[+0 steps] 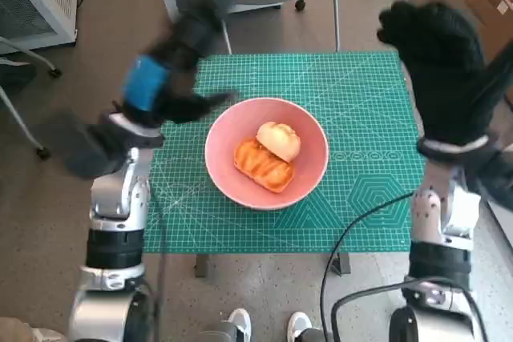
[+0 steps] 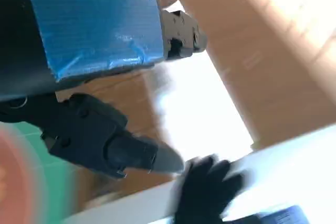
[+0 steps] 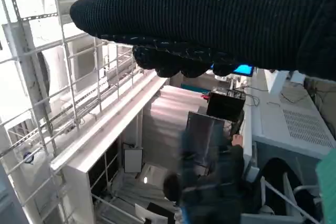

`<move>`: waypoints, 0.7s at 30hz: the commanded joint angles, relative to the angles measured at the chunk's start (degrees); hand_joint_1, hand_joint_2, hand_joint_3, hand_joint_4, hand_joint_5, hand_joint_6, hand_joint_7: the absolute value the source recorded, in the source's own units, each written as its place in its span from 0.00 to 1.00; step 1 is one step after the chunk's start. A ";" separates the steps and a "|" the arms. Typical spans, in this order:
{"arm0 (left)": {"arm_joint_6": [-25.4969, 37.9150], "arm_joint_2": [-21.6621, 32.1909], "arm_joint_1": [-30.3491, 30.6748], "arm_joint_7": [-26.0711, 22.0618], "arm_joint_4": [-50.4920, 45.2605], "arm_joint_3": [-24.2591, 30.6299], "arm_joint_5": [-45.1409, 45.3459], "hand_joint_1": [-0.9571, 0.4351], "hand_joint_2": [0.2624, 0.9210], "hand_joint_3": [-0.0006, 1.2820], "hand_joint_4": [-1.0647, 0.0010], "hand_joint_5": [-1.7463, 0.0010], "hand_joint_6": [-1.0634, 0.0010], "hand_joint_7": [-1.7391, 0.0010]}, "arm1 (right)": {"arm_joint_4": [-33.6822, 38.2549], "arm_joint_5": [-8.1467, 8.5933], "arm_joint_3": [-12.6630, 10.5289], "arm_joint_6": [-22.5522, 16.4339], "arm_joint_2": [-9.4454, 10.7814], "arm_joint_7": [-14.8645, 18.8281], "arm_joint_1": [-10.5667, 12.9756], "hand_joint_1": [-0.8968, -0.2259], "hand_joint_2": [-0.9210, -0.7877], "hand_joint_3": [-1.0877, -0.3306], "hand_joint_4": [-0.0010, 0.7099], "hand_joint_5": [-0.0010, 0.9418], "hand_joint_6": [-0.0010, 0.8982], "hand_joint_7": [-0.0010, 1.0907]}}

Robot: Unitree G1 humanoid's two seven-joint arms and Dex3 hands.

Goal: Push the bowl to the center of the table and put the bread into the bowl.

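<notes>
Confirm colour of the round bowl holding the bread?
Pink round bowl, clearest in the head view.

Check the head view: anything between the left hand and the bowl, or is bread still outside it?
Nothing visible stands between. The left hand, blurred, is beside the pink bowl's far-left rim with only bare green mat there. Both bread pieces already lie inside the bowl, near the table's middle.

Smooth pink bowl (image 1: 240, 178); matt green mat (image 1: 369, 118); knitted right robot hand (image 1: 445, 62).

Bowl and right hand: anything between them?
Head view: only bare green mat lies between the bowl and the right hand. Both breads sit inside the bowl.
</notes>
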 commanded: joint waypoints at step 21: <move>5.53 -0.43 3.84 0.34 -8.14 1.31 -8.70 0.31 0.97 0.09 1.00 1.00 0.92 0.96 | 5.54 -5.94 2.07 -2.95 0.22 -3.58 -4.94 0.36 0.00 0.48 0.38 0.00 0.43 0.00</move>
